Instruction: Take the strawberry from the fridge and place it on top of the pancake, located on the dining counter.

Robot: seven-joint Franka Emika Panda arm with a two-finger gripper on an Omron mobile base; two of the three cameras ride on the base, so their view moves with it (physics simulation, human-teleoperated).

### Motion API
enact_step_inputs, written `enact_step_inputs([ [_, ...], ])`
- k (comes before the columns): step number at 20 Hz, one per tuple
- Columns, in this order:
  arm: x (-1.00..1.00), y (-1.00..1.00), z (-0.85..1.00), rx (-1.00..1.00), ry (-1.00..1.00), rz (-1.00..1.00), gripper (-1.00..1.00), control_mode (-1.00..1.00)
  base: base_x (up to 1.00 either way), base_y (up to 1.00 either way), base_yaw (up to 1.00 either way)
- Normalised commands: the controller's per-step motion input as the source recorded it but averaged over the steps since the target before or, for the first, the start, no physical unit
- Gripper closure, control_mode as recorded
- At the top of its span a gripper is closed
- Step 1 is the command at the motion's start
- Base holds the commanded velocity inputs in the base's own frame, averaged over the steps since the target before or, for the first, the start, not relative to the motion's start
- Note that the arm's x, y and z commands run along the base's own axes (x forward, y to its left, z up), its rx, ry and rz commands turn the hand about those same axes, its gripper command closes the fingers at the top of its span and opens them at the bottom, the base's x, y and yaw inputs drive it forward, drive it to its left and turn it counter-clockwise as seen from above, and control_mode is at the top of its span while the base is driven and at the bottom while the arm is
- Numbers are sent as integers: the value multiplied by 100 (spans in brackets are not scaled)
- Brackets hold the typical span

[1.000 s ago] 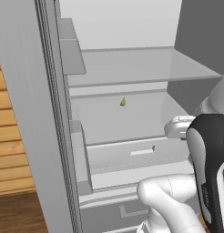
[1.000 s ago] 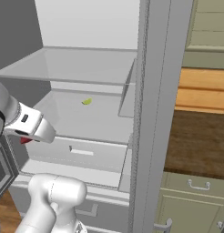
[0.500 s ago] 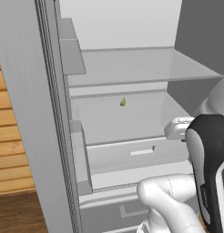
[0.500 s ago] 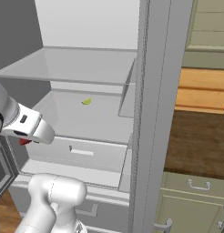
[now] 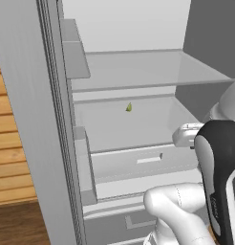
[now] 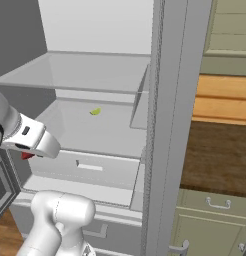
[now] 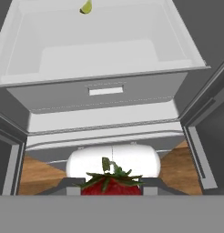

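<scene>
The fridge [image 5: 138, 81] stands open, pale shelves bare but for a small yellow-green fruit [image 5: 129, 107] on the lower shelf. The claw [image 7: 112, 189] grips the strawberry [image 7: 112, 184] — apparently just outside, before the fridge's drawer [image 7: 104, 91].

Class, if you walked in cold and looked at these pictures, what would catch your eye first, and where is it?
The red strawberry with green leaves, held in the gripper at the bottom of the hand view. Then the open fridge, pale grey inside, with a small yellow-green fruit alone at the back of its lower shelf.
</scene>
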Motion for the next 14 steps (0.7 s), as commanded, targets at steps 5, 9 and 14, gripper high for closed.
enact_step_inputs([
  [5, 0, 0, 0, 0, 0, 0, 100, 100, 0, 0, 0],
  [9, 0, 0, 0, 0, 0, 0, 100, 100, -16, 0, 11],
  [14, 0, 0, 0, 0, 0, 0, 100, 100, -39, 0, 51],
])
